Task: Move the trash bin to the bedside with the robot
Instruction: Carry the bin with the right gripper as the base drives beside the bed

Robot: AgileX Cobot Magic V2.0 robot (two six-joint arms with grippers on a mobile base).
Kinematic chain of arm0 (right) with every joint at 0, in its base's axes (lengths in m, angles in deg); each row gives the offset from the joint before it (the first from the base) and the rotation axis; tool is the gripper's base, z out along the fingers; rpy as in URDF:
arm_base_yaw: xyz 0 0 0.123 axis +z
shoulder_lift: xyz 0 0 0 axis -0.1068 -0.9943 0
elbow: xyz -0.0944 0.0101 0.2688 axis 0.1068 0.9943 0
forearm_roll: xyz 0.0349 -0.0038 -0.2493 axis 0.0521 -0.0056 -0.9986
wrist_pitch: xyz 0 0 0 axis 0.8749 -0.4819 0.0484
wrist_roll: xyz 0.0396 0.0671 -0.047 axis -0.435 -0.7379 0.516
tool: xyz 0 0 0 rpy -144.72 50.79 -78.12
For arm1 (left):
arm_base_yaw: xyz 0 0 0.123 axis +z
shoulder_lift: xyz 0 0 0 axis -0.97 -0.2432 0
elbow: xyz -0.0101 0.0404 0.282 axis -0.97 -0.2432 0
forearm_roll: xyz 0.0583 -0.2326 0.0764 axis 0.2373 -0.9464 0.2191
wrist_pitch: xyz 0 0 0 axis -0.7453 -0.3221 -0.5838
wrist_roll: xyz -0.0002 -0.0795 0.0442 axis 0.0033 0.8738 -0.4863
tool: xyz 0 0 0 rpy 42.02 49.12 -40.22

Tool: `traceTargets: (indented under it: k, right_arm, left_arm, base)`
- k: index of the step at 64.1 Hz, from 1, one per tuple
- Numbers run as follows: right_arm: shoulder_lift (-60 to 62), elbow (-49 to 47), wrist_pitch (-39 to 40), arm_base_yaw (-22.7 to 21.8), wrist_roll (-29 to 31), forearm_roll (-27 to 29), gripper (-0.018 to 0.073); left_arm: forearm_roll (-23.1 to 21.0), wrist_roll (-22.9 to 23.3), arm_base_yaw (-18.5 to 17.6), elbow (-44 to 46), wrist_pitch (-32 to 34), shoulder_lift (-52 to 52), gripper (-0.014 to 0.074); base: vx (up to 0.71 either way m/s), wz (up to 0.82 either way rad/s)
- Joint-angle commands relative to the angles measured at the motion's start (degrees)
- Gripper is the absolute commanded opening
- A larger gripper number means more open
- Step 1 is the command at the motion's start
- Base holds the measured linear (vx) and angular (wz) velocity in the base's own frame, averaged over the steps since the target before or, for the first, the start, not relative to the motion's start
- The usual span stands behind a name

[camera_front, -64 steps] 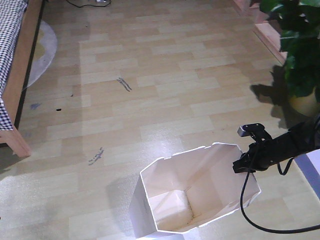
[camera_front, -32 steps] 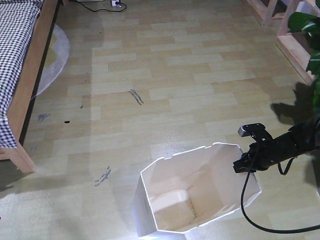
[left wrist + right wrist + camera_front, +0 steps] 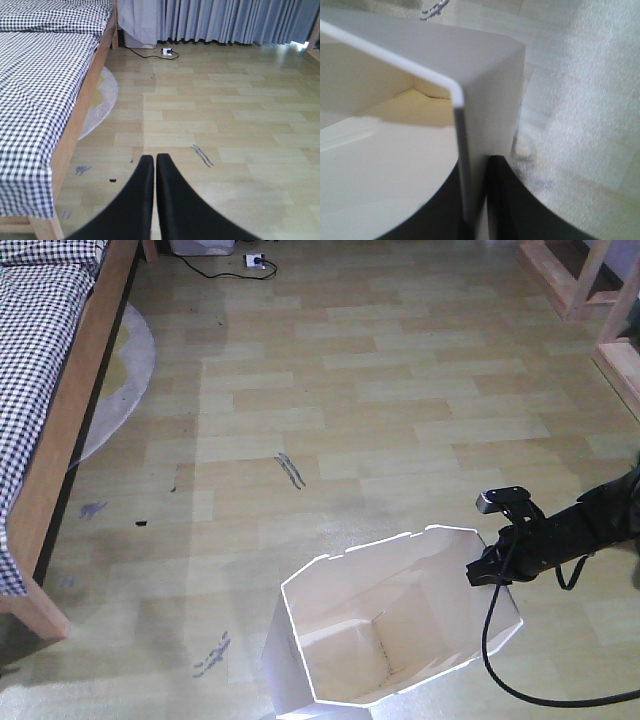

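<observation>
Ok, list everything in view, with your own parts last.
trash bin: 1, white, cream inside, held up off the floor at the bottom of the front view
bed: 1, reddish-brown frame, black-and-white checked bedding, left side
rug: 1, grey, round, partly under the bed
power strip: 1, white with black cable, on the floor by the curtains
curtains: grey-blue, along the far wall
wooden frame: light wood, top right
scuff marks: several, dark, mid-floor
left tool: 1, black, shut, empty, over the floor
right tool: 1, black, clamped on the trash bin's wall
</observation>
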Motion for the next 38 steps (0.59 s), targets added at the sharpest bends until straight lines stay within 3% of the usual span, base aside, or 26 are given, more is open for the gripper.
traceTargets:
  k: [1,38]
  right_arm:
    - [4.27,-0.64,-10.78,-0.29,-1.06,3.91,-0.0005]
    - [4.27,-0.64,-10.78,-0.29,-1.06,3.91,-0.0005]
  left_arm:
    - [-0.13,0.25,-0.17,-0.19,3.76,0.81,-0.0006]
    - [-0.13,0.25,-0.17,-0.19,3.76,0.81,-0.0006]
  base:
    - [0.39,0.09]
    - [0.40,0.03]
